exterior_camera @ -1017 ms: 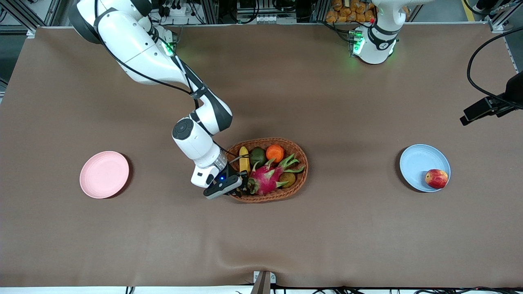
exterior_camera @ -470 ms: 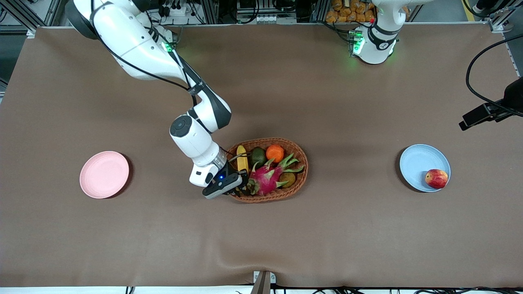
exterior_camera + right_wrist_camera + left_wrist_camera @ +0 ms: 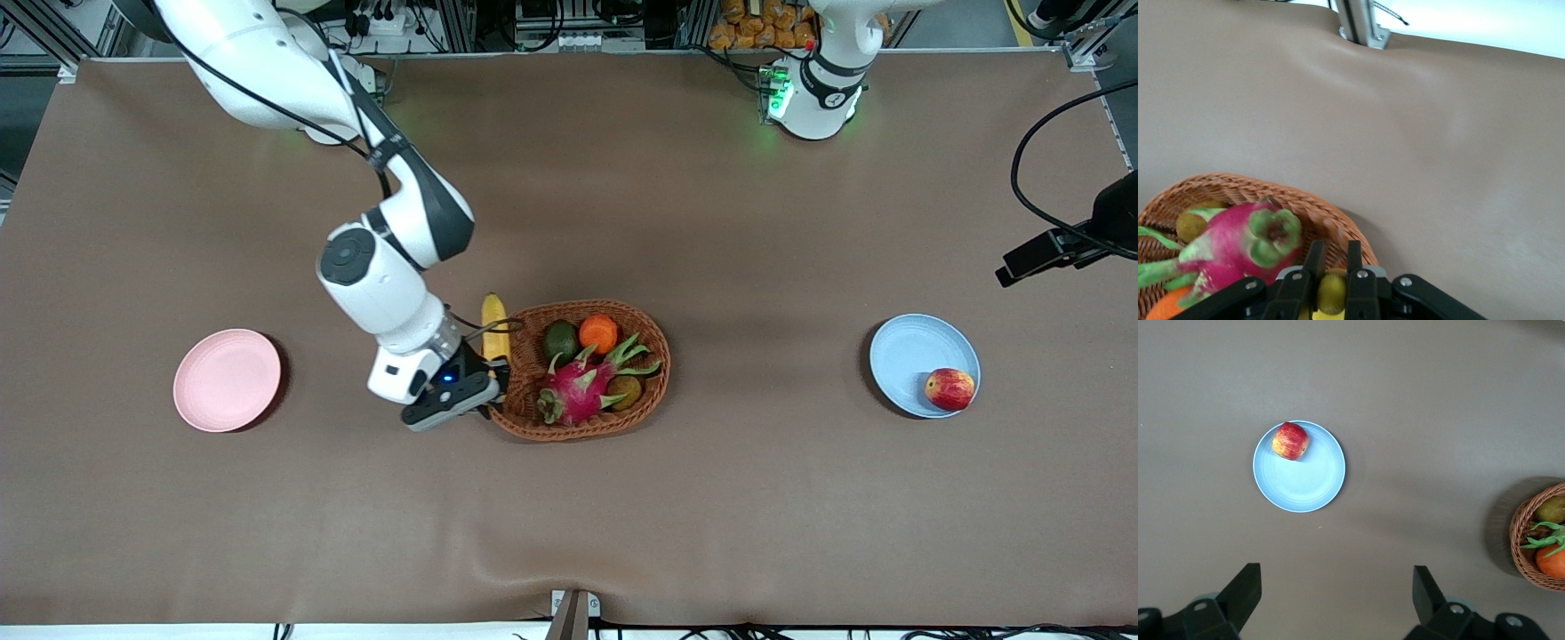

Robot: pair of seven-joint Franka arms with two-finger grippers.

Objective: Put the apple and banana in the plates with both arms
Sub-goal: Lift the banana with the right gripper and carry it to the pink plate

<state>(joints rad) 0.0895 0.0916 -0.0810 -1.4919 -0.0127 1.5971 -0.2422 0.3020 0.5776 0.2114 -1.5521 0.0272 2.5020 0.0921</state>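
Clamped on the banana [image 3: 494, 325], the right gripper [image 3: 494, 384] hung over the basket's [image 3: 647, 396] rim at the end toward the right arm, the fruit sticking out past the wicker. Toward the left arm's end, the apple [image 3: 949, 388] sat on the blue plate [image 3: 902, 356], and the left gripper [image 3: 1337, 595] waited high above the table with fingers spread. Nothing lay on the pink plate [image 3: 227, 380].

Brown table [image 3: 622, 516] with pink plate [image 3: 227, 380], wicker basket [image 3: 622, 423], blue plate [image 3: 907, 356].
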